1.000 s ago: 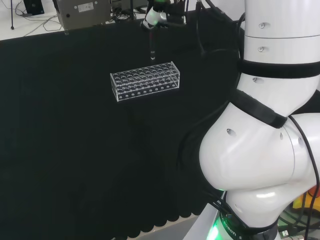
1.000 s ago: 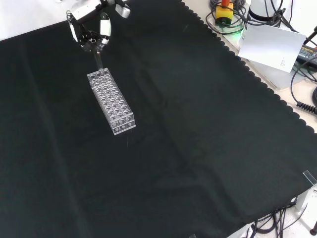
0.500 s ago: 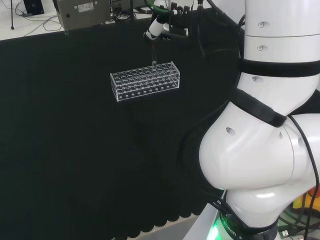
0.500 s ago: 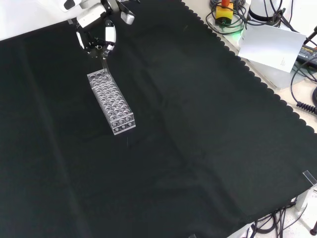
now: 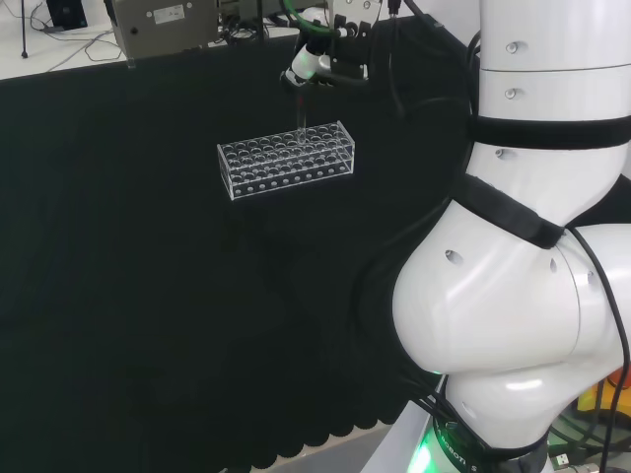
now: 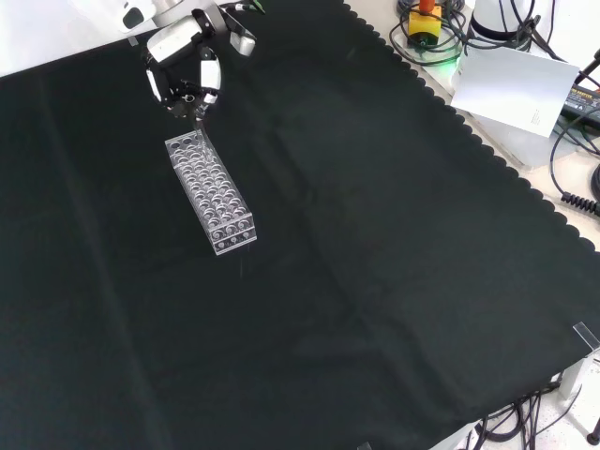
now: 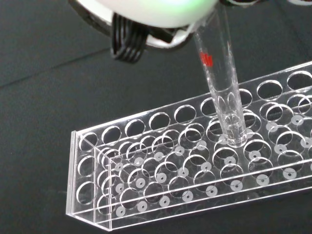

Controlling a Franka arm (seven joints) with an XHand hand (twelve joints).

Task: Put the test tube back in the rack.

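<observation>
Clear plastic rack (image 5: 286, 160) lying on black-cloth desk (image 5: 148, 296), left of centre in head view; in front view (image 6: 210, 193) long axis running away from camera, upper left. Empty holes in several rows, no tubes standing in it as far as visible. Glass test tube (image 7: 222, 83) with small red mark near its upper part — tilted slightly, rounded bottom just above the holes of the rack in wrist view, middle rows, toward one end. In head view tube (image 5: 302, 116) hanging over the rack's back right part; in front view just at the rack's far end. Robot hand (image 6: 184, 67) directly above that far end, fingers curled and pinching the tube's top; in head view (image 5: 317, 61) above the rack's right half. White arm links (image 5: 523, 246) filling right side of head view.
</observation>
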